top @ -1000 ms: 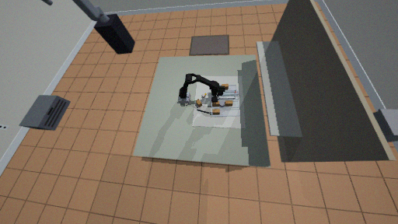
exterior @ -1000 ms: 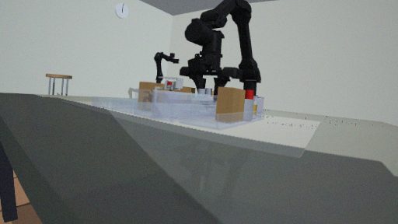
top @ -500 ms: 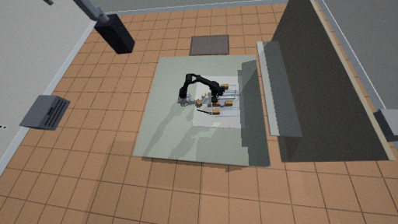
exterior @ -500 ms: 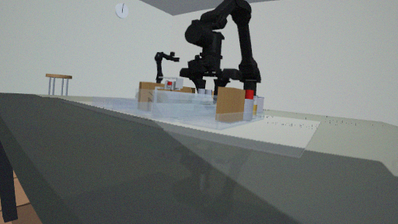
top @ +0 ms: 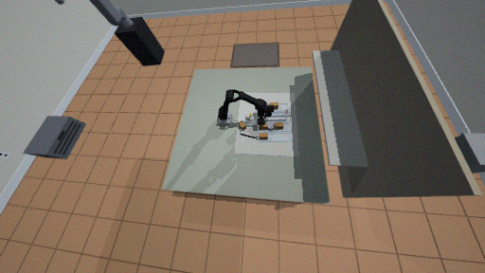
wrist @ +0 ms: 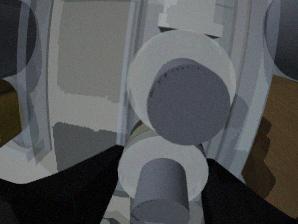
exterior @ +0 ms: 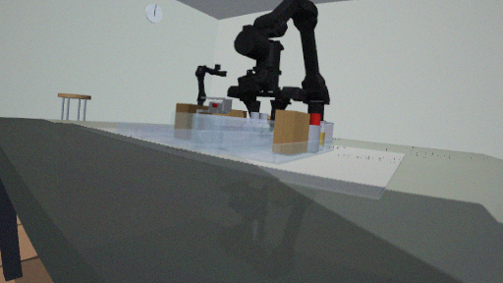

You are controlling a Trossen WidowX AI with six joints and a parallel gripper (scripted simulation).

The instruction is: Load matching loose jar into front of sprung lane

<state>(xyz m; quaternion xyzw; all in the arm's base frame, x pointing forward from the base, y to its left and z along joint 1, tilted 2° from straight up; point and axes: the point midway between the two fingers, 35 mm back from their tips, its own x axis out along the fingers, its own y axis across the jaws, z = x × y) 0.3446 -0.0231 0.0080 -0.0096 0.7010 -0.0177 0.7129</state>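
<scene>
- Part-open fingers grip the new jar [wrist: 162, 175]; the old jar [wrist: 187, 95] sits at its one o'clock.
- Early release or sideways pushing could snap or wedge the row.
</scene>
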